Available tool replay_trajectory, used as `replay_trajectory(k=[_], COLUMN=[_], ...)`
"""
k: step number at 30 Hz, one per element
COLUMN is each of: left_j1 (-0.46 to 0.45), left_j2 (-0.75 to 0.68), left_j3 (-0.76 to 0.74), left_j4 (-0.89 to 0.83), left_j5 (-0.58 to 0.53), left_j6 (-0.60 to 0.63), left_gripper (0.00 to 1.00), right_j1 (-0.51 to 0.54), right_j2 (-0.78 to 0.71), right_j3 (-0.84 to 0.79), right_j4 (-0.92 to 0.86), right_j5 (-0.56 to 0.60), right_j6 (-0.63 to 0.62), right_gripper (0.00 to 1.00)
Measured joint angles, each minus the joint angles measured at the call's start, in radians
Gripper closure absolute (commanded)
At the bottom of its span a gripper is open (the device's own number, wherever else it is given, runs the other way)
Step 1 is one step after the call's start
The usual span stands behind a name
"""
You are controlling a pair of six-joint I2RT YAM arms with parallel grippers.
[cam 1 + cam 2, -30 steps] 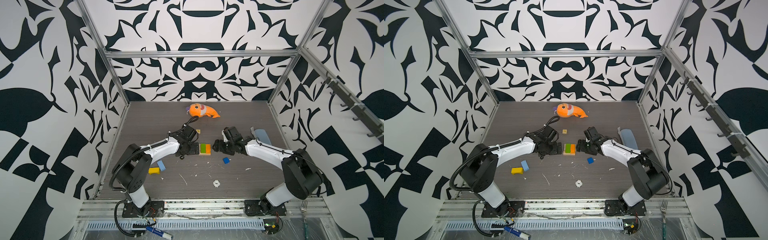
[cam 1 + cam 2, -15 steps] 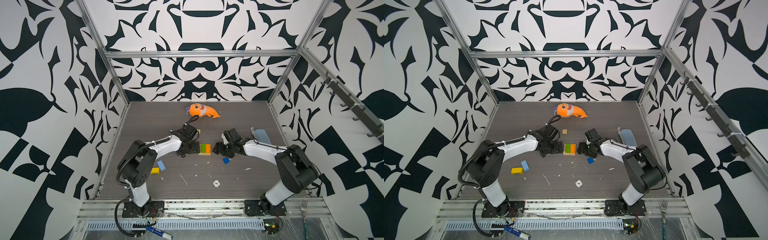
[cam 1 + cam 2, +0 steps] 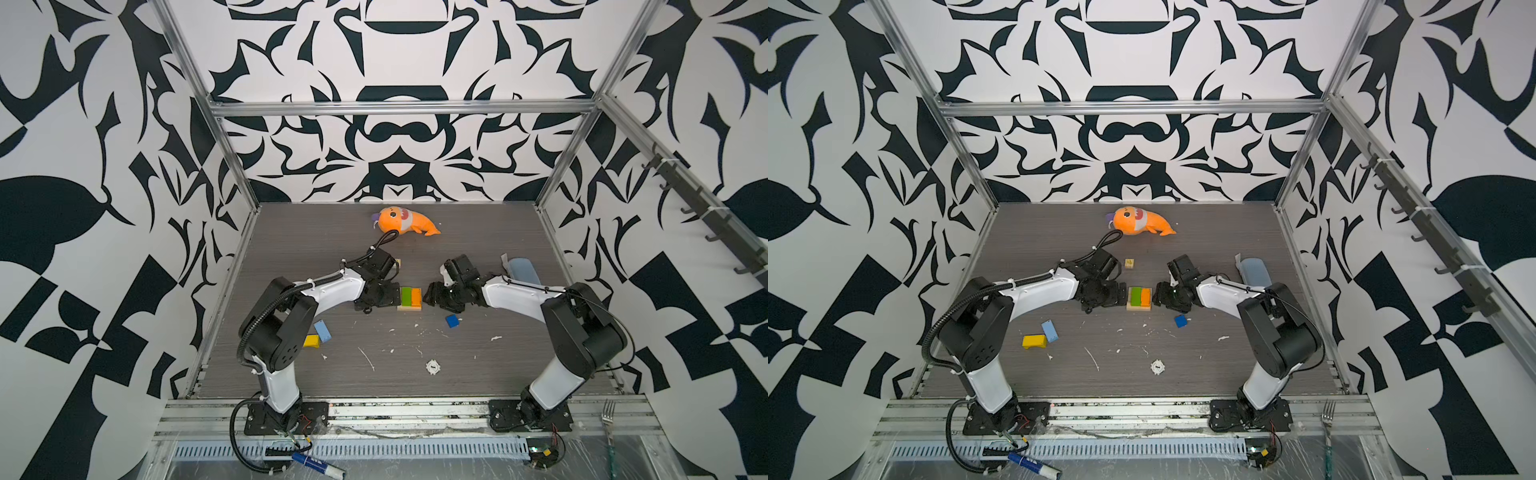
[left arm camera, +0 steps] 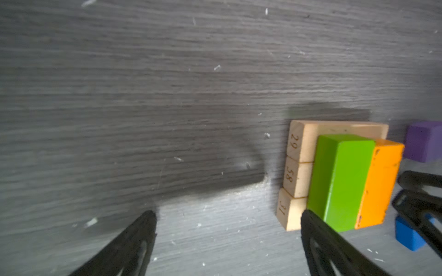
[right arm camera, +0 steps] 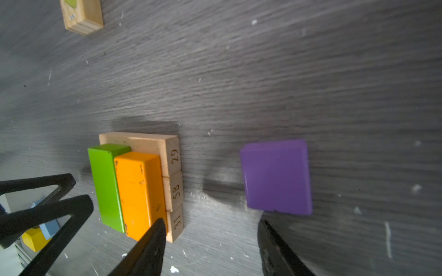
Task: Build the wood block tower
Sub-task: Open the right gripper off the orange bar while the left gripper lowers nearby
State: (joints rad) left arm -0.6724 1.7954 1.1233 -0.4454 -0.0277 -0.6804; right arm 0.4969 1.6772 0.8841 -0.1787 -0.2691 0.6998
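- A yellow brick and a light-blue brick are lying just beside each other near the front of the surface.
- A blue cube is sitting a bit farther back.
- The tower is sitting in the middle. Three tan bars are lying side by side, carrying a green brick and an orange brick.
- The left hand is hanging beside the tower, spread wide and holding nothing.
- The right hand is hanging on the other side, fingers apart and holding nothing, with a purple cube just past its tips.
- An orange plush fish is lying at the back.
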Motion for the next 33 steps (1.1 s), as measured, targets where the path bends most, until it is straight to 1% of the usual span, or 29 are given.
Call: replay_trajectory(k=[33], left_j1=[0.0], left_j2=[0.014], left_j3=[0.004], left_j4=[0.003], left_j5=[0.014], left_j6=[-0.004], left_gripper=[0.03], right_j1=[0.014], right_j2=[0.035], right_j3=[0.046], right_j4=[-0.021], right_j5=[0.017], right_j6=[-0.004], right_gripper=[0.35])
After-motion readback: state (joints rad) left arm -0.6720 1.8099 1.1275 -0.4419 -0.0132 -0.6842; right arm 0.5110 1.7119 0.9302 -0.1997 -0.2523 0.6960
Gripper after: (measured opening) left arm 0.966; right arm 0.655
